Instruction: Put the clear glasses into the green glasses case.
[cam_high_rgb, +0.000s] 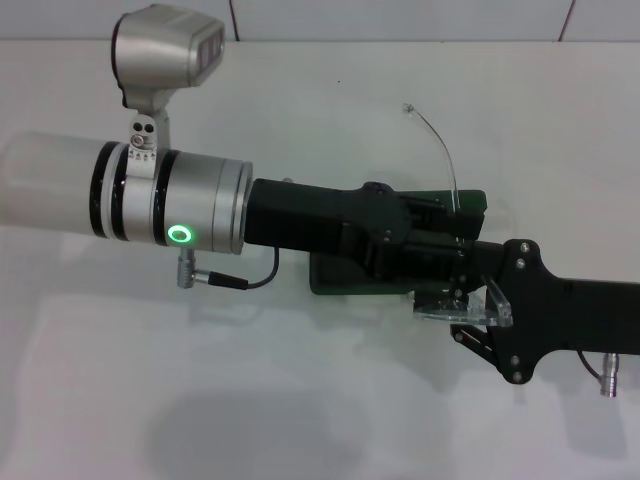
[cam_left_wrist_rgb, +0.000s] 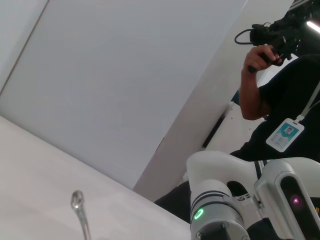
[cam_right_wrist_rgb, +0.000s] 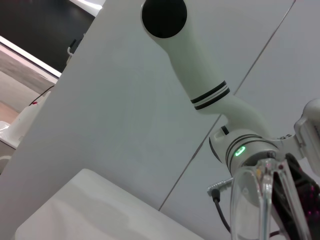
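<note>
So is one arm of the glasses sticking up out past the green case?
Yes, in the head view one thin arm of the clear glasses curves away beyond the edge of the green glasses case.

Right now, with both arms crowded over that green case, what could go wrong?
1. One thin arm of the clear glasses sticks up past the green glasses case; it could catch on the rim or bend.
2. The left gripper and right gripper overlap above the case, so they might bump.
3. The arms hide the case from the head camera, making placement hard to judge.
</note>
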